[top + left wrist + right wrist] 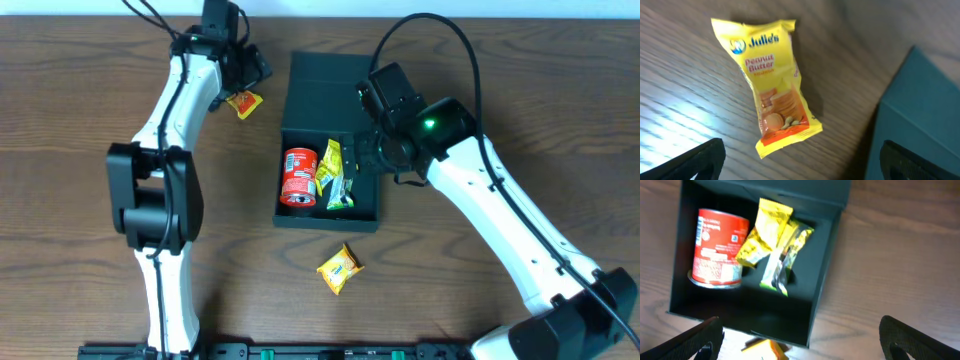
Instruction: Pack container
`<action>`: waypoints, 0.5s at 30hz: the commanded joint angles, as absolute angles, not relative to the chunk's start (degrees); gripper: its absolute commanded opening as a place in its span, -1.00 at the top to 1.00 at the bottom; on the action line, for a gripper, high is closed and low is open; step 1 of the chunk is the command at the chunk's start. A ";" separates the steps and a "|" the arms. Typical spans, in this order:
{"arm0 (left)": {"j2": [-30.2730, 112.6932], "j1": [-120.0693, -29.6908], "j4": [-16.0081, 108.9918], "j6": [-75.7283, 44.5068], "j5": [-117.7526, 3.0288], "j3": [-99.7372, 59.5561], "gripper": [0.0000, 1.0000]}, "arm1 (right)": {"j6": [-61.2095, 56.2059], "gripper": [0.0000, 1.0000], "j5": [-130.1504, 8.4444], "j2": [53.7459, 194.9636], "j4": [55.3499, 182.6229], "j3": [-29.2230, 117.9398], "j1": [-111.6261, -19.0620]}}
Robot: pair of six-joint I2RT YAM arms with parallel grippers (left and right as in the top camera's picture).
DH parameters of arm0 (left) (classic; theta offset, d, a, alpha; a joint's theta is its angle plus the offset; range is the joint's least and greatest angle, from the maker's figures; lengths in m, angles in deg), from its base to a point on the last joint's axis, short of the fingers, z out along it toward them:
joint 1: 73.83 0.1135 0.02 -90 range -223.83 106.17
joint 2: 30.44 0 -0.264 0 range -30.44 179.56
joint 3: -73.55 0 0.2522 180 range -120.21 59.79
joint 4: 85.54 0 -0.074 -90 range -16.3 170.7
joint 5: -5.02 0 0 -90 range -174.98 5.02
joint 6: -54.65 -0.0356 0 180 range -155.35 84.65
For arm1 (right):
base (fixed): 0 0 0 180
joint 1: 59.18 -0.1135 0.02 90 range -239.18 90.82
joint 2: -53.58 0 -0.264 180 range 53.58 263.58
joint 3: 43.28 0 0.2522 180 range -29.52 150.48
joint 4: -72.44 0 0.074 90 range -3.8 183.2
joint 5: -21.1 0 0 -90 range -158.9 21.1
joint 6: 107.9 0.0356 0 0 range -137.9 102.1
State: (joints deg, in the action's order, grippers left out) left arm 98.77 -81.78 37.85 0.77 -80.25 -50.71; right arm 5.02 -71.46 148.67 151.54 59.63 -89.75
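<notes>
Left fingers (695,162): spread wide, nothing in them. Just ahead of the gap, a yellow snack packet (772,85) lies flat on the counter (680,90), slanted across the closing line. Readable on it: "Julie's", "Peanut Butter"; the smaller print is too small to read.

Risk: closing on a slanted, slick film pack could catch only a corner, so it slips out or spins. A hard squeeze may crack the biscuits.

Beyond the right-hand finger, close by, is the folded-back lid of the container (920,115). Risk: that finger clips the lid on the way down or on the lift.

Right fingers (920,340): also released and empty, hovering over the open container, which sits directly below and ahead of them. Its lid (325,85) is folded back on the far side. Inside, toward the left-hand finger, lies a red can (717,247) with white print, too blurred to read. A yellow pack (762,232) leans on it, and a green-and-white pack (785,260) lies against that. Neither label is legible.

Risk: reaching in could roll the can. Packs standing tall may block the lid.

A loose yellow pack (339,268) lies on the counter outside the near wall, not yet packed.
</notes>
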 commanded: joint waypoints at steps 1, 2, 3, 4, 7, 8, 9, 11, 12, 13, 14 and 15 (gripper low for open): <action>101.24 -82.19 37.83 3.48 -78.48 -50.95 -1.00 | 5.85 -0.98 -72.10 147.77 152.07 59.73 -89.90; 101.72 -82.37 37.78 3.48 -78.32 -50.95 -1.00 | 5.85 -0.98 -72.08 147.77 152.09 59.73 -89.90; 102.35 -82.56 37.80 3.48 -78.04 -50.95 -1.00 | 5.85 -0.99 -72.10 147.77 152.04 59.73 -89.90; 102.79 -82.78 37.78 3.50 -77.86 -50.95 -1.00 | 5.85 -0.99 -72.10 147.77 152.00 59.73 -89.90; 104.15 -83.48 38.15 4.12 -77.99 -50.95 -1.00 | 5.83 -0.98 -72.10 147.77 151.96 59.73 -89.90; 104.34 -83.63 38.59 4.09 -78.10 -50.95 -1.00 | 5.83 -0.98 -72.10 147.77 151.98 59.73 -89.90; 104.67 -83.76 39.03 4.09 -78.39 -50.95 -1.00 | 5.80 -0.98 -72.10 147.77 152.00 59.73 -89.90; 105.22 -84.05 39.97 4.09 -79.87 -50.95 -1.00 | 5.80 -0.99 -72.10 147.77 152.00 59.73 -89.90; 105.24 -84.09 40.16 4.09 -80.44 -50.95 -1.00 | 5.80 -0.98 -72.10 147.77 152.00 59.73 -89.90; 105.55 -84.09 40.38 4.09 -81.21 -50.95 -1.00 | 5.80 -0.99 -72.10 147.77 152.07 59.73 -89.90; 105.68 -84.09 40.62 4.09 -81.38 -50.95 -1.00 | 5.80 -0.99 -72.10 147.77 152.11 59.73 -89.90; 105.85 -84.09 40.82 4.12 -81.73 -50.95 -1.00 | 5.80 -0.99 -72.10 147.77 152.18 59.73 -89.90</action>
State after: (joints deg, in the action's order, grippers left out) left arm 104.50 -84.29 40.47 3.66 -79.42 -50.71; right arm 5.13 -71.46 148.67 151.98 59.63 -89.75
